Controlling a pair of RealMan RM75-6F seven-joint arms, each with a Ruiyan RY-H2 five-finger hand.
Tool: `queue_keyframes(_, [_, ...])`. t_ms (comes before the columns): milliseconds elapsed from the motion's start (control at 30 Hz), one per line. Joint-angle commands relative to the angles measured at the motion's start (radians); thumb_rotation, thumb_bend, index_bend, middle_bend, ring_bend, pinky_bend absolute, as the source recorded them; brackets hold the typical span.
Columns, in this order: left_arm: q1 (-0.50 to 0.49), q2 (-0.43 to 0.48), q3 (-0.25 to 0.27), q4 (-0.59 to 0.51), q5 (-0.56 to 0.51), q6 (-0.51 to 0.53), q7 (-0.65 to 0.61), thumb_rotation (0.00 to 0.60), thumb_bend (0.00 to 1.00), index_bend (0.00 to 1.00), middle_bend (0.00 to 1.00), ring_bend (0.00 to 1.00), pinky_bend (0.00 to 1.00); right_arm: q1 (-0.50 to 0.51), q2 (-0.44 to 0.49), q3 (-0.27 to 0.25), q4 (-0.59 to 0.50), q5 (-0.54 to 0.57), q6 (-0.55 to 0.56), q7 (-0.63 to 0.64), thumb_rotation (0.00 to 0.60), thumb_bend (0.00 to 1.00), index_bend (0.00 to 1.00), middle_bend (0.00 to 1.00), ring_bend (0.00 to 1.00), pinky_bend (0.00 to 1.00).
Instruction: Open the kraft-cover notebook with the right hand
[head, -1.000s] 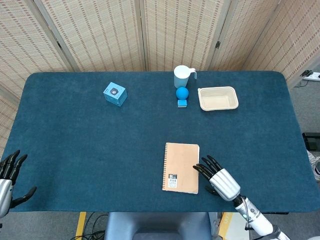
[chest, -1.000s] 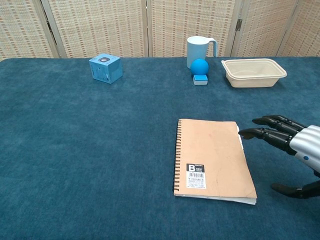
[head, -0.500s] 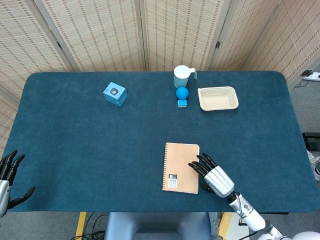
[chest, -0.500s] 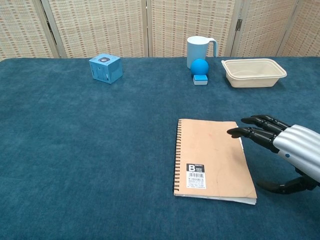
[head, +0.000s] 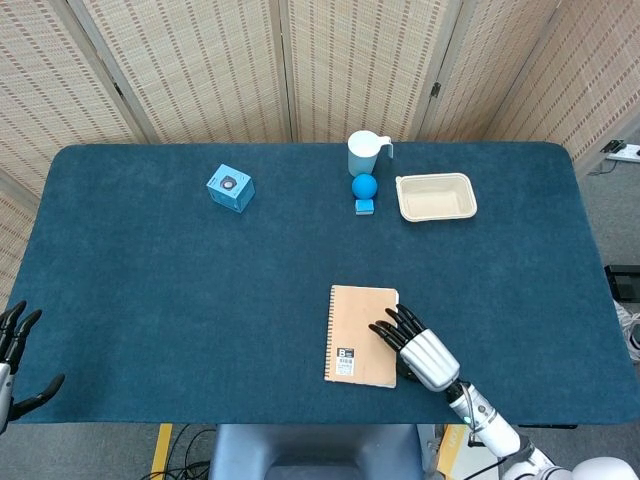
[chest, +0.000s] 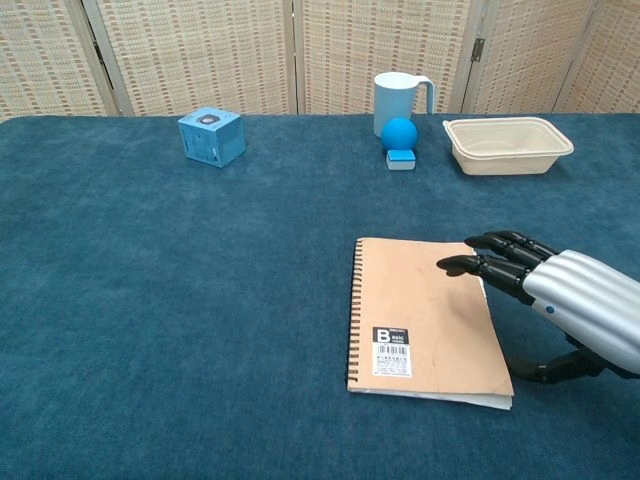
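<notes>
Nothing opened yet: closed kraft-cover notebook (chest: 425, 320) lies flat; right hand (chest: 560, 300), fingers spread, hovers over its free edge.

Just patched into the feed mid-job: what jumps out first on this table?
The kraft-cover notebook lies closed at the near middle of the table, spiral on its left, with the right robot hand reaching over its right edge, fingers spread. Far behind stand a white mug, a blue ball and a beige tray; a blue cube sits far left.
</notes>
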Motion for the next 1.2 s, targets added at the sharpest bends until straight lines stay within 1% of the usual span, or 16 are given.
queue_keyframes(33, [0.000,0.000,-0.001,0.000,0.000,0.001,0.001,0.600,0.24,0.10,0.00,0.05,0.14,0.002,-0.005,0.001,-0.001,0.005,0.007,0.013,0.600,0.29,0.09,0.21,0.01,0.00])
queue_keyframes(167, [0.001,-0.002,-0.001,0.001,0.004,0.003,0.003,0.600,0.24,0.10,0.00,0.05,0.14,0.011,-0.020,0.007,-0.001,0.007,0.023,0.023,0.600,0.29,0.09,0.21,0.01,0.00])
queue_keyframes(333, [0.006,-0.001,-0.004,0.000,0.007,0.018,-0.004,0.600,0.24,0.10,0.00,0.05,0.14,0.036,-0.046,0.029,-0.014,0.000,0.063,0.007,0.600,0.29,0.09,0.21,0.01,0.00])
queue_keyframes(600, [0.026,0.006,-0.016,-0.010,0.008,0.067,-0.025,0.600,0.24,0.10,0.00,0.05,0.14,0.116,-0.049,0.069,-0.126,-0.020,0.052,-0.075,0.600,0.29,0.09,0.21,0.01,0.00])
queue_keyframes(700, [0.034,0.009,-0.021,-0.011,0.007,0.086,-0.036,0.600,0.24,0.10,0.00,0.05,0.14,0.138,-0.052,0.082,-0.159,-0.020,0.038,-0.098,0.600,0.29,0.09,0.19,0.01,0.00])
queue_keyframes(800, [0.049,0.023,-0.029,-0.010,-0.005,0.114,-0.072,0.600,0.24,0.10,0.00,0.05,0.14,0.193,-0.058,0.120,-0.220,-0.021,-0.001,-0.158,0.600,0.29,0.09,0.17,0.01,0.00])
queue_keyframes(967, [0.064,0.042,-0.037,-0.002,-0.014,0.140,-0.127,0.600,0.24,0.10,0.00,0.05,0.14,0.250,-0.053,0.165,-0.298,-0.005,-0.057,-0.232,0.600,0.29,0.09,0.15,0.01,0.00])
queue_keyframes(1100, [0.073,0.052,-0.040,0.002,-0.014,0.153,-0.158,0.600,0.24,0.10,0.00,0.05,0.14,0.287,-0.071,0.194,-0.323,0.022,-0.112,-0.269,0.600,0.29,0.09,0.15,0.01,0.00])
queue_keyframes(1200, [0.080,0.057,-0.042,0.003,-0.012,0.166,-0.177,0.600,0.24,0.10,0.00,0.05,0.14,0.319,-0.106,0.211,-0.300,0.050,-0.168,-0.281,0.600,0.29,0.09,0.15,0.01,0.00])
